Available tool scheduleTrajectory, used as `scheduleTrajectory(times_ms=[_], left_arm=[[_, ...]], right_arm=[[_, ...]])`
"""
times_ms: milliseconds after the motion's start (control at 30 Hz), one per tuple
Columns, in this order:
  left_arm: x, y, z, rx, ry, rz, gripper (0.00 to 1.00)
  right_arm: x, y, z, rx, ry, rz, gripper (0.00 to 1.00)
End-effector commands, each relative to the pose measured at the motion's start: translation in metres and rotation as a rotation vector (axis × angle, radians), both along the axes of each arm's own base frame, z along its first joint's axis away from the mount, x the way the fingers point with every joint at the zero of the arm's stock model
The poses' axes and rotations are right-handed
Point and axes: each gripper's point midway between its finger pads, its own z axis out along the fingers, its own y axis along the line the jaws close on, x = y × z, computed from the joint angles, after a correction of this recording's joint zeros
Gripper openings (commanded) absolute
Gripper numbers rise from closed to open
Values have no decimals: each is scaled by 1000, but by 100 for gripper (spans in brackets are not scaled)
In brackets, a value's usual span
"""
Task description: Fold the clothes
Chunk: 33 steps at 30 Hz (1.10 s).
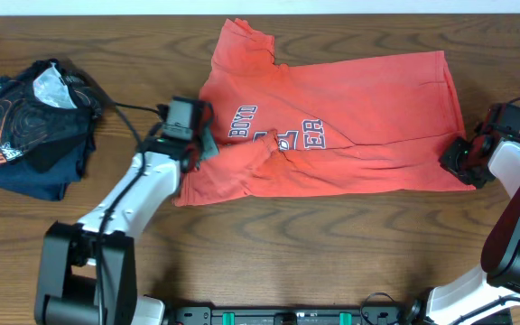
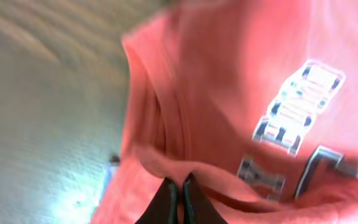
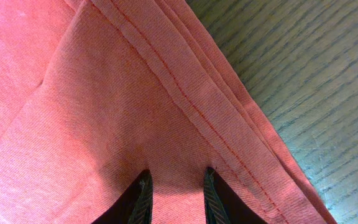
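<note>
Shirt (image 1: 350, 117): coral, lettered, laid flat on the table, rumpled along its sleeve end. Left gripper (image 1: 204, 147): set at the shirt's sleeve-end edge, just beside the lettering; fingers (image 2: 188, 199) are pressed together on a raised fold of cloth. Right gripper (image 1: 463, 161): set at the shirt's opposite end, on the hem (image 3: 197, 106) corner; fingers (image 3: 143, 193) are stood apart with cloth between them, and whether any of it is pinched cannot be told. Dark garment (image 1: 25, 126): heaped well apart from the shirt, beyond the left gripper. Risks judged: only the top layer may be caught by the left pinch, so the fold could be dragged crooked. The hem corner may be dropped if it is not truly gripped, leaving the shirt skewed.
</note>
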Motion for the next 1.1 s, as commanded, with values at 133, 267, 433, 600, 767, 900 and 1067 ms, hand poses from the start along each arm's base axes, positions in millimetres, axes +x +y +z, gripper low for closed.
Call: scheduleTrajectory(times_ms=[133, 267, 433, 600, 767, 900, 1067], left_arm=[[14, 8, 15, -3, -63, 18, 42], [6, 9, 9, 5, -20, 17, 58], [-4, -6, 6, -50, 23, -60, 51], [-14, -43, 8, -167, 43, -203, 27], [-19, -61, 5, -116, 36, -338, 22], [-29, -51, -18, -66, 104, -316, 22], [-46, -24, -52, 34, 205, -258, 22]], right_arm=[[-21, 1, -22, -14, 89, 4, 27], [-21, 1, -22, -13, 90, 4, 27], [-21, 1, -22, -14, 89, 4, 27], [-21, 1, -22, -14, 89, 4, 27], [-20, 1, -22, -14, 89, 4, 26], [-22, 2, -22, -11, 95, 4, 25], [-22, 2, -22, -11, 96, 4, 25]])
